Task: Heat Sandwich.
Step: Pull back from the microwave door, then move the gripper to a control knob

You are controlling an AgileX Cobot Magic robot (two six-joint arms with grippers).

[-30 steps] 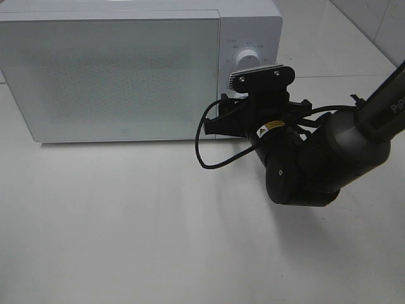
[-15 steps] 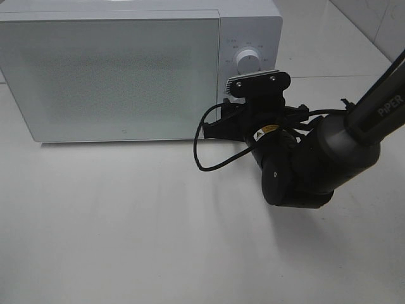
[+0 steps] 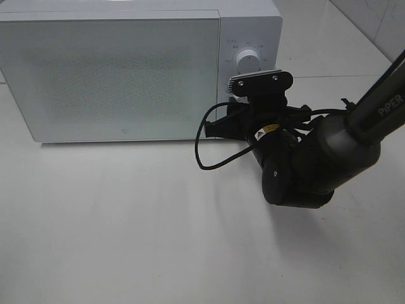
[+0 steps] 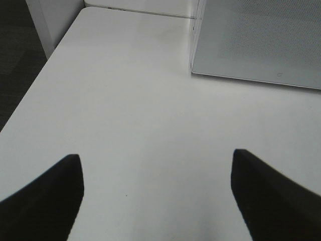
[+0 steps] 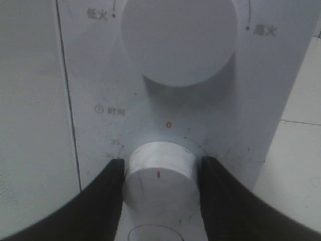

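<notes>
The sandwich is out of view in every frame. A white microwave (image 3: 120, 76) stands at the back of the table with its door closed. My right gripper (image 5: 160, 175) is at its control panel, with its two dark fingers (image 5: 108, 193) pressed against either side of the lower timer knob (image 5: 159, 188), whose red mark points up. The larger power knob (image 5: 178, 40) sits above it. From the high camera the wrist (image 3: 259, 82) hides those fingers. My left gripper (image 4: 160, 201) hovers open over bare table, nothing between its fingers.
The white table (image 3: 126, 234) spreads in front of the microwave. Its left edge (image 4: 35, 100) drops off to a dark floor. A black cable (image 3: 209, 161) loops from the right arm just above the tabletop. The microwave's corner (image 4: 261, 40) shows in the left wrist view.
The right gripper's fingers have narrowed onto the timer knob and the arm has shifted slightly down and left. The left arm has stayed put.
</notes>
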